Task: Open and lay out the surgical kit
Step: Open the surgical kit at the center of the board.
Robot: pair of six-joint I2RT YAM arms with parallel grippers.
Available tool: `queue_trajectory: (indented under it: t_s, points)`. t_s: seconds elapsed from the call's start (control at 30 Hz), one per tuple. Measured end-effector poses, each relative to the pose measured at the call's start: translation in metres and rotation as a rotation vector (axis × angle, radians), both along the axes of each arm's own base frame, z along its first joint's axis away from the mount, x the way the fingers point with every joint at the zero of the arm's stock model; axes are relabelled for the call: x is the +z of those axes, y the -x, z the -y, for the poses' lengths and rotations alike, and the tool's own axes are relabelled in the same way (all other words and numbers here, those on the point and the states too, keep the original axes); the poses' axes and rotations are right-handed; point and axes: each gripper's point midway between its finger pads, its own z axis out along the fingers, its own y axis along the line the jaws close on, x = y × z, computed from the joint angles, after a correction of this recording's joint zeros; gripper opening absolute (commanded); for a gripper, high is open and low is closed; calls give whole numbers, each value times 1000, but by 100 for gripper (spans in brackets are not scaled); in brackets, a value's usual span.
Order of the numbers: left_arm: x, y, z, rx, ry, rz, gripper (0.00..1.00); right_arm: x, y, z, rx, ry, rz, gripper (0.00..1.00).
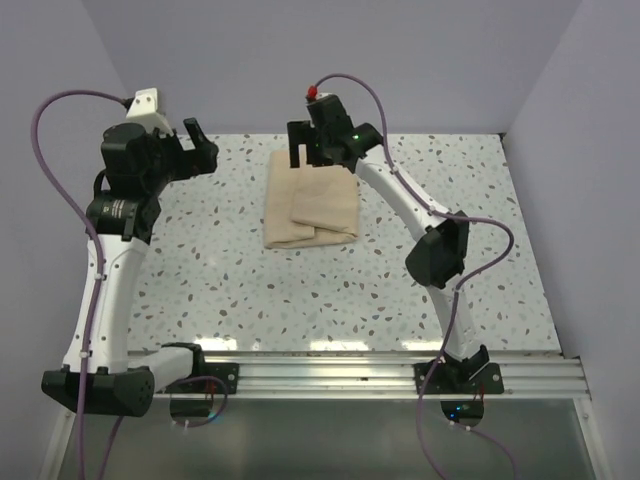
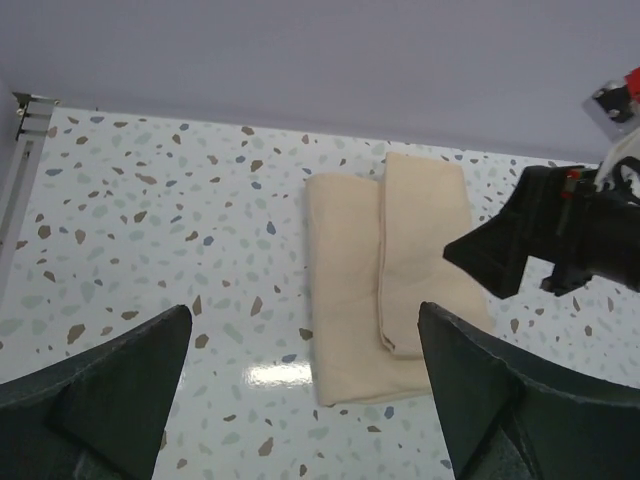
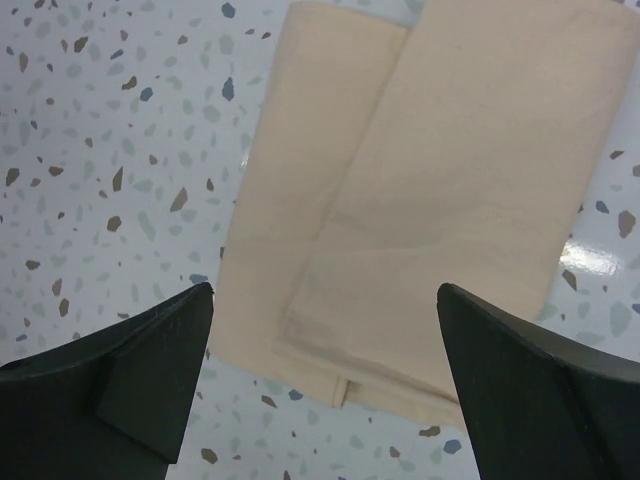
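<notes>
Tan wrap [image 1: 312, 200] folded on table [image 1: 200, 260], R fingers [image 3: 140, 380] apart over it

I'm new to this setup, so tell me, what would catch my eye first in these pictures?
A folded tan cloth wrap lies at the far middle of the speckled table, with a narrower layer folded on top. The right gripper hangs open over its far edge, while the left gripper, also open, hovers off to the cloth's left.

The right jaws hide the far edge of the cloth wrap [image 1: 310, 205].
</notes>
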Motion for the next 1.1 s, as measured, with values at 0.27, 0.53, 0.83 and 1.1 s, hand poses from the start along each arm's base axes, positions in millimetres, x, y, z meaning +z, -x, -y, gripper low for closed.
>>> queue_trajectory:
  t_s: [0.27,0.53,0.83,1.1]
  points:
    - [-33,26,4,-4,43,-131,100,-57,44,-61,108,110,-71,97]
    - [-43,53,-5,67,65,-172,100,-131,62,-60,105,288,-167,90]
    - [-35,62,-7,91,88,-147,100,-140,43,-32,34,340,-163,52]
    - [-40,60,-6,102,105,-165,100,-154,49,-27,40,355,-203,61]
